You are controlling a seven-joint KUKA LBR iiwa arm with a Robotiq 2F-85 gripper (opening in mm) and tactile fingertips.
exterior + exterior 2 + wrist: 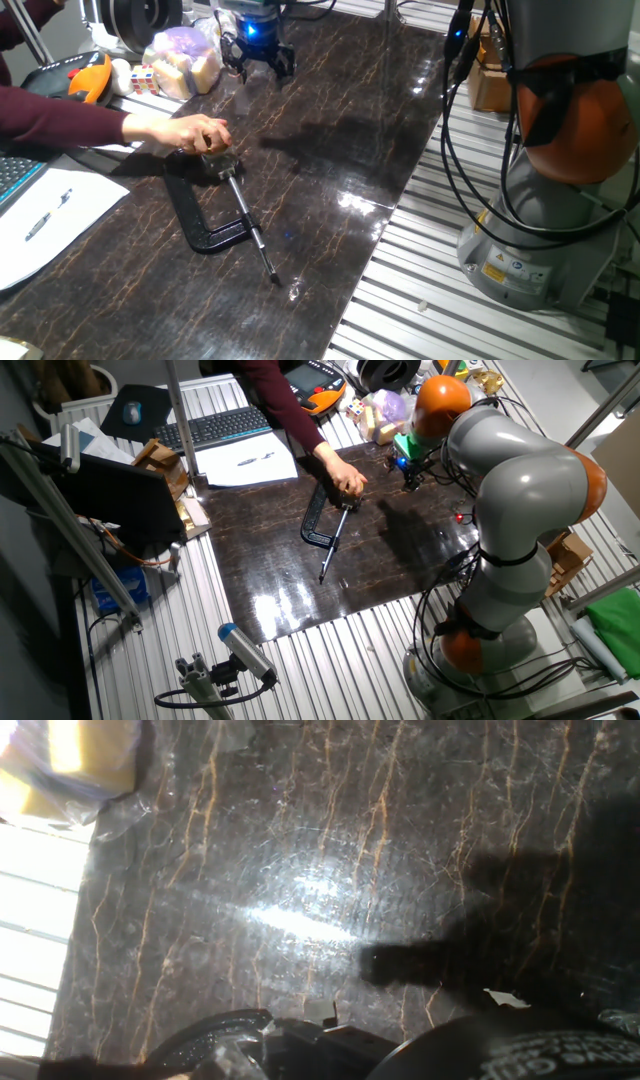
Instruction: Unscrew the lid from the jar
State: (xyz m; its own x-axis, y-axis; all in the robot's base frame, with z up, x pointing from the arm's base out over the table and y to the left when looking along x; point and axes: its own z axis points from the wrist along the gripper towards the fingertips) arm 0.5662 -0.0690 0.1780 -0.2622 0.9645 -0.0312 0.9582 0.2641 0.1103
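A person's hand (190, 132) rests on the marble table over the top jaw of a black C-clamp (205, 225). A small clear glass jar (219, 160) sits at the clamp's screw end, just below the fingers. I cannot make out the gold lid; the hand covers that spot. The same hand (345, 478) and clamp (316, 525) show in the other fixed view. My gripper (258, 65) hangs over the far end of the table, well away from the jar, its fingers apart and empty. It also shows in the other fixed view (410, 472). The hand view shows mostly bare tabletop.
A plastic bag of food (185, 58) lies left of the gripper and shows in the hand view (70, 760). An orange tool (90, 78), a Rubik's cube, and paper with a pen (50, 215) lie on the left. The robot base (560, 150) stands right of the table's edge.
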